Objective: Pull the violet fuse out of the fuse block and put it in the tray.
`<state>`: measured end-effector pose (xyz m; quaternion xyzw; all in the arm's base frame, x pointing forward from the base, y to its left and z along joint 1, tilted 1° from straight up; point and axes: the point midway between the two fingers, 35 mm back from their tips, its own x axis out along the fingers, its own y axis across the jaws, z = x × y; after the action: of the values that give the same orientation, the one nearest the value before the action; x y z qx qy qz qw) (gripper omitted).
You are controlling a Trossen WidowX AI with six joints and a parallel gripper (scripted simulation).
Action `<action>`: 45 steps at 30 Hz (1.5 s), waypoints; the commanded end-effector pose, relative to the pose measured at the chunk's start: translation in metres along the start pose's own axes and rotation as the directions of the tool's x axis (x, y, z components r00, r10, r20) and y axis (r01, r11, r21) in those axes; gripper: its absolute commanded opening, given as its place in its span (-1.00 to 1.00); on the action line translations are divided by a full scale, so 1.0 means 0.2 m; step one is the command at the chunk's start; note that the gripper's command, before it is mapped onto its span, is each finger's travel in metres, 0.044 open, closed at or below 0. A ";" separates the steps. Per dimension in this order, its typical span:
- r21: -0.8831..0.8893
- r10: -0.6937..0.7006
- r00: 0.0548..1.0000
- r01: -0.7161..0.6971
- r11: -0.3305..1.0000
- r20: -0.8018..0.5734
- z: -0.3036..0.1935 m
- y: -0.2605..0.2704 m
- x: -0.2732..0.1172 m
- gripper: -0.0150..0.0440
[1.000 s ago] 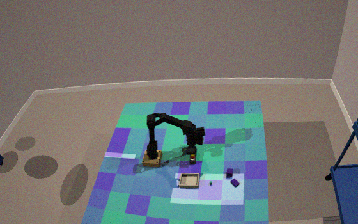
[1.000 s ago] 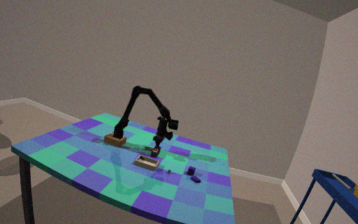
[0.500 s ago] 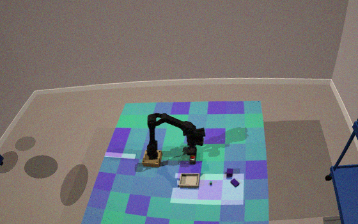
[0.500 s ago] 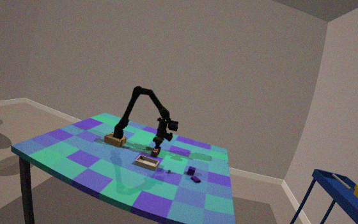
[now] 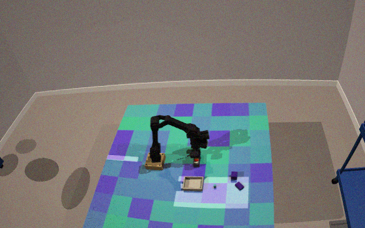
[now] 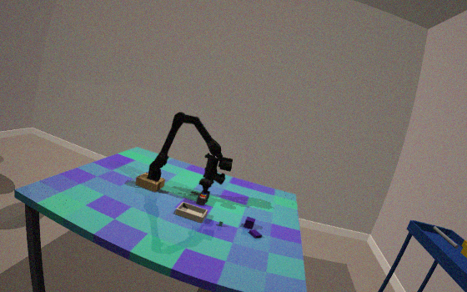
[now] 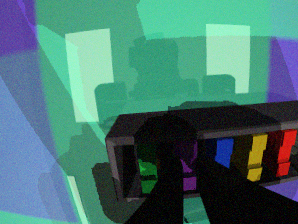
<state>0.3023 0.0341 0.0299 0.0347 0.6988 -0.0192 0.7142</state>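
The fuse block (image 5: pixel 196 164) (image 6: pixel 202 200) (image 7: pixel 260 121) is a dark housing with a row of coloured fuses. The violet fuse (image 7: pixel 189 183) stands in it between the green fuse (image 7: pixel 148 186) and the blue fuse (image 7: pixel 224 152). My gripper (image 5: pixel 195 157) (image 6: pixel 203 192) (image 7: pixel 186 163) reaches down over the block, with one finger on each side of the violet fuse, and is shut on it. The fingers hide parts of the block and the fuse's edges. The shallow beige tray (image 5: pixel 193 189) (image 6: pixel 190 217) lies close to the block and looks empty.
The yellow fuse (image 7: pixel 255 174) and red fuse (image 7: pixel 286 145) stand further right in the block. A small green cube (image 5: pixel 214 186) (image 6: pixel 220 224), a purple cube (image 5: pixel 234 175) (image 6: pixel 250 222) and a purple slab (image 5: pixel 239 185) (image 6: pixel 255 234) lie beyond the tray.
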 end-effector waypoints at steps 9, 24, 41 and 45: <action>0.000 0.000 1.000 0.000 1.000 0.000 0.00 0.00 -0.01 -0.49; -0.001 0.001 1.000 -0.001 1.000 0.000 0.00 0.00 -0.05 -0.49; -0.002 0.003 1.000 -0.003 1.000 0.000 0.00 0.00 -0.09 -0.49; -0.002 0.003 1.000 -0.003 1.000 0.000 0.00 0.00 -0.10 -0.49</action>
<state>0.3014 0.0335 0.0475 0.0350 0.7002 -0.0200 0.7128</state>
